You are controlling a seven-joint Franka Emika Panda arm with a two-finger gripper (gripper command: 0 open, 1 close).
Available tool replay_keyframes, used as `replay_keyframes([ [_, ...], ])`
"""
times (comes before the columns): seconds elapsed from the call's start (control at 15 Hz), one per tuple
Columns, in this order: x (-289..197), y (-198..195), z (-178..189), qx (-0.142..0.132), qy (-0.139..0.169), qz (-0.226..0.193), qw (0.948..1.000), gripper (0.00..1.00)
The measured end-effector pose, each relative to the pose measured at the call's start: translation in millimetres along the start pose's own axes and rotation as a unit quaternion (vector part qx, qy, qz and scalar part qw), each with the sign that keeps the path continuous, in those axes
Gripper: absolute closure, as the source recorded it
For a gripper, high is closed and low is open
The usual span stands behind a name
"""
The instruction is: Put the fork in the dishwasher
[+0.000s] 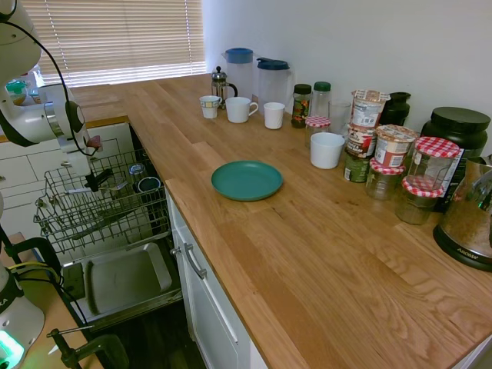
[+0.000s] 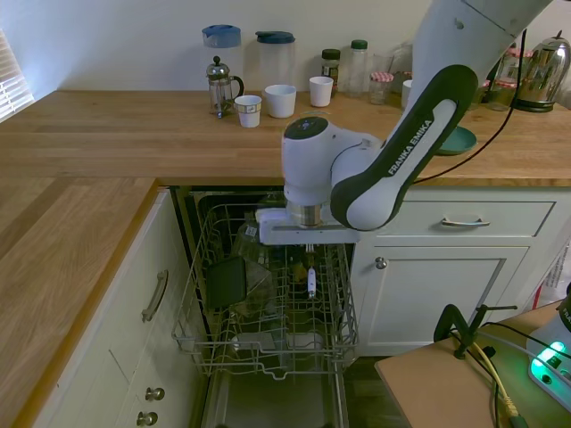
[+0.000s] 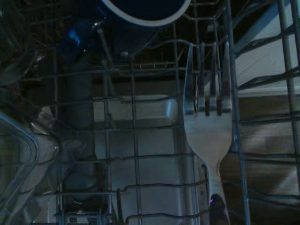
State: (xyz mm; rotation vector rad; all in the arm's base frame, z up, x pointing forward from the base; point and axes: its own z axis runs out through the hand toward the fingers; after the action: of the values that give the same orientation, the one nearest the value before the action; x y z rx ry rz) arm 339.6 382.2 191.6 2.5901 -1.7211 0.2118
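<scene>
The dishwasher stands open under the counter, its grey wire rack pulled out over the lowered grey door panel. My gripper points straight down into the rack, shut on the fork, which lies level between the fingers above the wires. In the wrist view the fork shows its silver tines pointing away from me, just above the rack's wires. In the first exterior view the gripper is a dark shape over the rack, and the fork can be made out there.
A blue mug and a dark container sit in the rack close to the fork. The teal plate lies on the wooden counter, with cups, jugs and jars along the wall. White cabinet drawers flank the dishwasher.
</scene>
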Motion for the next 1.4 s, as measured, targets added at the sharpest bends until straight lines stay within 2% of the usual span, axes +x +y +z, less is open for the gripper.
replay_keyframes([
  [0.2, -11, 0, 28, -0.011, 0.013, -0.002, 0.9999, 1.00],
  [0.6, -29, -13, 81, -0.016, 0.035, -0.006, 0.9992, 1.00],
  [0.67, -30, -14, 88, -0.017, 0.037, -0.005, 0.9992, 0.00],
  [1.4, -31, -12, 106, -0.010, 0.049, 0.004, 0.9988, 0.00],
])
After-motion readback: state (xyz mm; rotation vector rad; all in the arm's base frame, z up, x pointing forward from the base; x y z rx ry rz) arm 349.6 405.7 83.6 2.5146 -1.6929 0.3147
